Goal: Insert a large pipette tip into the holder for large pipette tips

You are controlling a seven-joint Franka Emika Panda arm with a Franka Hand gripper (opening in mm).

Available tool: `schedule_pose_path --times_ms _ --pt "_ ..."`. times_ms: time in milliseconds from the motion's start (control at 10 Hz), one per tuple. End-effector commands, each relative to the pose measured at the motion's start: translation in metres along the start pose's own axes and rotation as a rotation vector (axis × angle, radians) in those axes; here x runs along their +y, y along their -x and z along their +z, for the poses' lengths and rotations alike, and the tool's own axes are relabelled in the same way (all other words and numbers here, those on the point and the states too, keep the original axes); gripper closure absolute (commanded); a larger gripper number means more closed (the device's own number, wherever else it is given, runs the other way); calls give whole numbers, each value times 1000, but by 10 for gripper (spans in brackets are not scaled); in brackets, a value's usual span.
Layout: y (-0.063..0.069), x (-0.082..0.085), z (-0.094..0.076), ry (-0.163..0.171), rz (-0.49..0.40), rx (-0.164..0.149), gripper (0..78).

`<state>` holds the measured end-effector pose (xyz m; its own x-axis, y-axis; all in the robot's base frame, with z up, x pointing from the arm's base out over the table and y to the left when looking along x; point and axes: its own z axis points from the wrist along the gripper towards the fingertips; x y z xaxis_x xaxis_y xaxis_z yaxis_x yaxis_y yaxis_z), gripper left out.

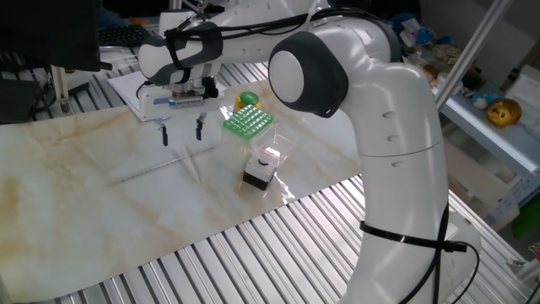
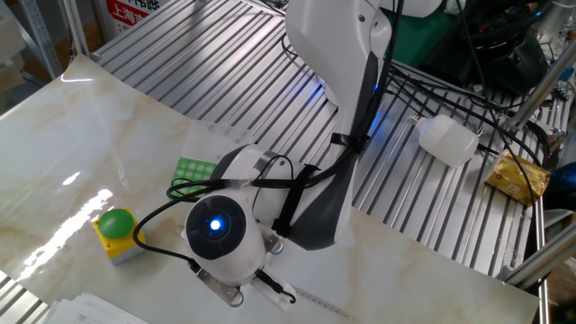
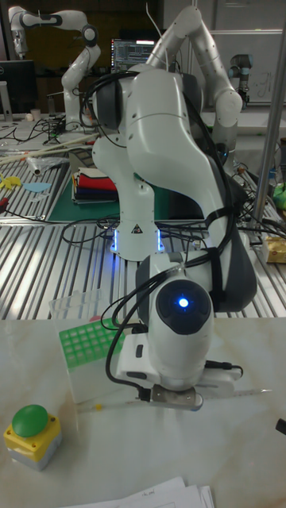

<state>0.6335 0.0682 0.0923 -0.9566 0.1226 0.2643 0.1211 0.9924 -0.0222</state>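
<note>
On the marble-patterned table [image 1: 76,203], one gripper [image 1: 181,132] is hovering with its two dark fingers [image 1: 164,134] spread wide apart and nothing between them. One large pipette tip [image 1: 192,166] is lying flat on the table just below and beyond the fingers, pointing toward the table's near edge; a second slim, pale rod-like piece [image 1: 139,172] is lying beside it, angled the other way, and I cannot tell what it is. One holder for large pipette tips [image 1: 248,122] is standing close to the gripper, its green gridded top showing, with one green button on a yellow box [image 3: 32,433] near it. One small black-and-white box [image 1: 261,168] in a clear case is sitting between the holder and the near table edge. Wide bare tabletop is stretching away on the gripper's far side from the holder.
</note>
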Motion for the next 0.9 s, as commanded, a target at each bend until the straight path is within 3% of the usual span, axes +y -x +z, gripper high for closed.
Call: schedule_pose_path --times_ms 100,900 --pt "3 -1 9 0 -18 10 1" --pt "5 -1 14 -3 -30 43 1"
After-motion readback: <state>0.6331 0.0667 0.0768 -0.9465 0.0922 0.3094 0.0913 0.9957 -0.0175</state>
